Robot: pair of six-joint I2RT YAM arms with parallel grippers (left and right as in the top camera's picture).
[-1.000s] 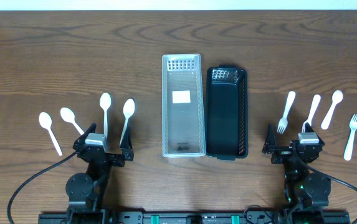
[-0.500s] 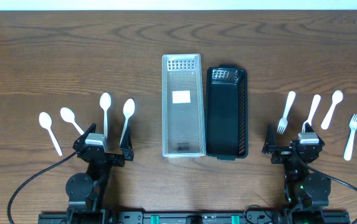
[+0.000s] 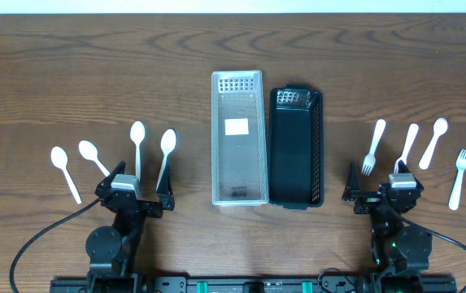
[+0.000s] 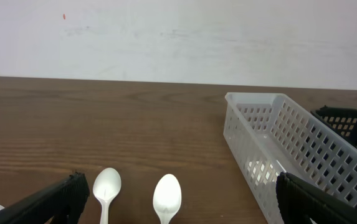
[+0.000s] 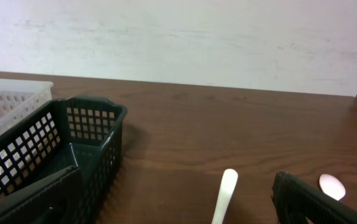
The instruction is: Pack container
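A clear white basket (image 3: 237, 138) and a black basket (image 3: 295, 146) stand side by side at the table's middle, both empty. Several white plastic spoons (image 3: 137, 146) lie left of them. White forks (image 3: 372, 146) and one spoon (image 3: 433, 142) lie to the right. My left gripper (image 3: 135, 191) is open and empty at the near ends of two spoons; the wrist view shows it (image 4: 179, 202) with two spoon bowls (image 4: 167, 196) ahead. My right gripper (image 3: 375, 191) is open and empty by the forks; in its wrist view (image 5: 177, 199) a fork handle (image 5: 223, 193) lies between the fingers.
The white basket's wall (image 4: 290, 149) is to the right in the left wrist view. The black basket's wall (image 5: 53, 149) is to the left in the right wrist view. A pale wall stands behind the table's far edge. Cables trail from both grippers at the front.
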